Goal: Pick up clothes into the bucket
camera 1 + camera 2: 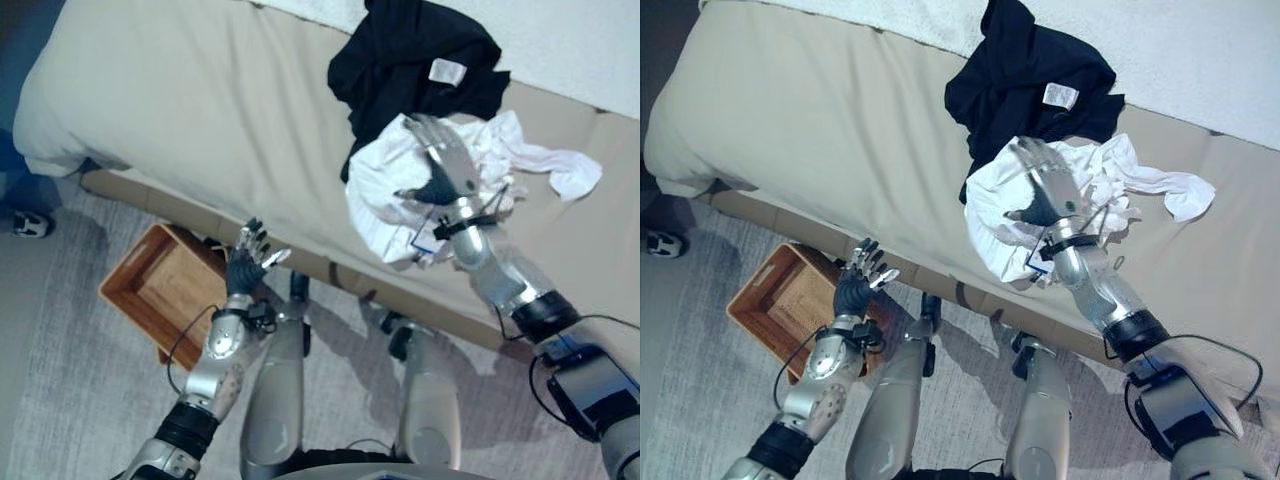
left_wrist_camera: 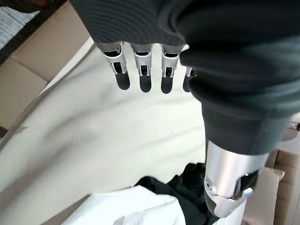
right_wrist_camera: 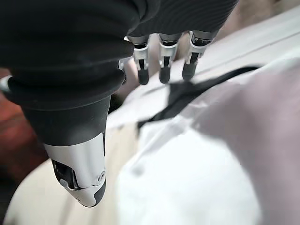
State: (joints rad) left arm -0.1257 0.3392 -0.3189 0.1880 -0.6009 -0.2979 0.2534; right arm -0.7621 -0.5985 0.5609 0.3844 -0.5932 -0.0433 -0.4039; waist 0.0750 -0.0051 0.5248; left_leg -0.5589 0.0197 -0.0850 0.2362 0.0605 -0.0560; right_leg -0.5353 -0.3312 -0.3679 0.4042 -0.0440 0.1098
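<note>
1. The right robot hand (image 1: 447,160) hovers over the white garment (image 1: 395,195) on the bed, fingers straight and spread, thumb held apart, gripping nothing. In the right wrist view its fingers (image 3: 163,65) hang above the white cloth (image 3: 197,173) and clear of it.
2. The left robot hand (image 1: 247,262) is raised beside the bed's front edge, above the floor, fingers relaxed and loosely spread, empty. In the left wrist view its fingers (image 2: 143,70) point out over the beige cover (image 2: 93,140).
3. The white garment lies crumpled near the front edge of the bed, with one sleeve (image 1: 565,170) trailing away to the robot's right across the cover.
4. A black garment (image 1: 410,60) lies bunched just behind the white one, farther from the robot, touching and partly overlapped by it; a small white label (image 1: 445,71) shows on it.
5. The bed (image 1: 180,110) wears a beige cover, and a white blanket (image 1: 1200,60) lies along its far side, under the back of the black garment.
6. The bucket is a brown wooden box (image 1: 160,285), open at the top, holding no clothes. It stands on the grey carpet (image 1: 60,380) just below the bed's front edge, near the left robot hand and well apart from both garments.
7. A person's shoe (image 1: 30,224) shows at the left edge by the bed's corner.
</note>
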